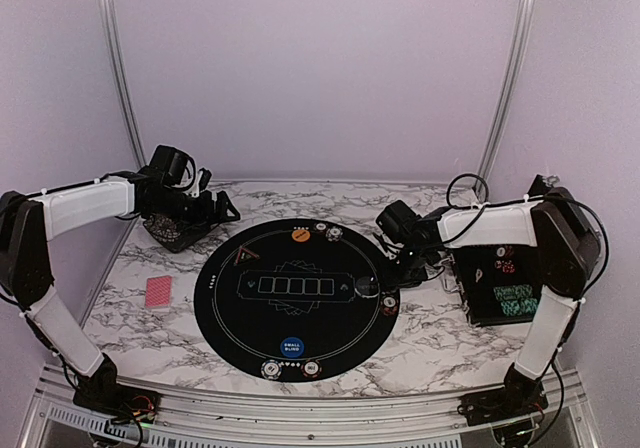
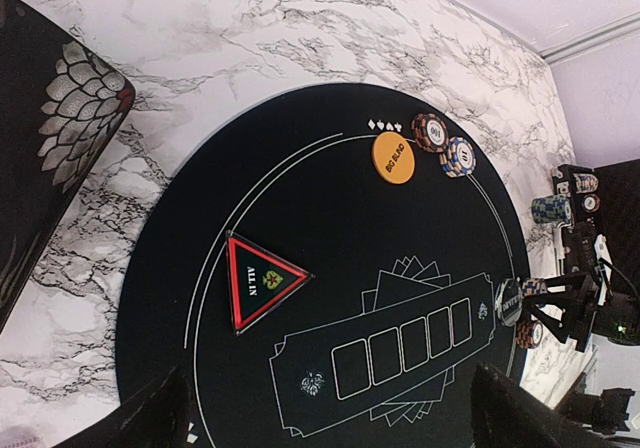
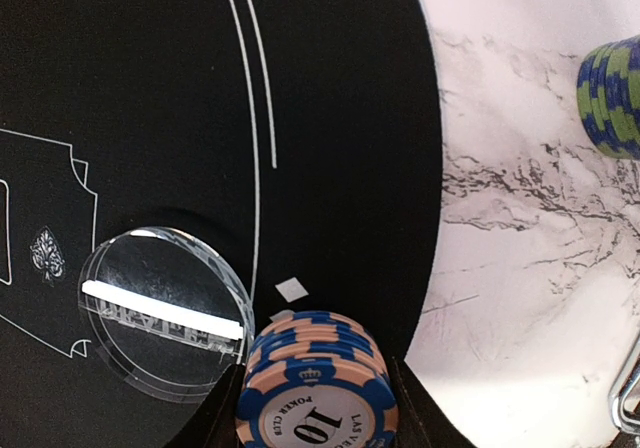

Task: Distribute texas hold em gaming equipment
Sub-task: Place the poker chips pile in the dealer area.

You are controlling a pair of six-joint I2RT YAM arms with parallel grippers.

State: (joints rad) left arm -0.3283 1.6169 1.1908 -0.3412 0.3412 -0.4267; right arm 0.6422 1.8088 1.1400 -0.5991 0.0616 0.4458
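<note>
Right pincer [image 3: 316,423] low, around chip stack [image 3: 315,353].

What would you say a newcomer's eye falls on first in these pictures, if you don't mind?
The big round black mat fills the middle of the marble table. At its right edge the right gripper clamps a blue-and-peach chip stack, beside a clear round button. The red-rimmed ALL IN triangle lies on the mat's left side.
</note>
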